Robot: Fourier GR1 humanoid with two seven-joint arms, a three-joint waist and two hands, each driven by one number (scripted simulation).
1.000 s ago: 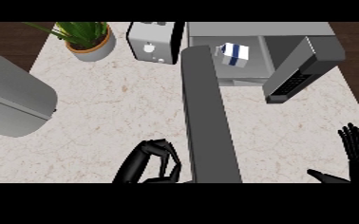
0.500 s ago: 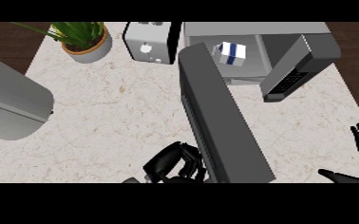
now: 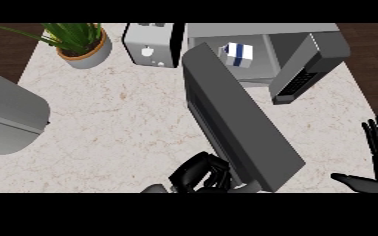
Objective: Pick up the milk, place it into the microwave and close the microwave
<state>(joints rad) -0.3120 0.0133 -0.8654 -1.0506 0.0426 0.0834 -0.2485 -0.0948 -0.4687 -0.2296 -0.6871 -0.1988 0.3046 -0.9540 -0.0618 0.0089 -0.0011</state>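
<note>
Inside the microwave (image 3: pixel 295 45) the milk (image 3: pixel 238 54) already sits, so only closing is left: the left hand (image 3: pixel 198 172), fingers curled, presses the open door (image 3: pixel 240 127), while the right hand (image 3: pixel 367 140) rests fingers apart.

A kitchen is showing here: a silver toaster (image 3: pixel 153 45) and grey microwave (image 3: pixel 295 55) are sitting on a pale marble bench (image 3: pixel 111 115).
</note>
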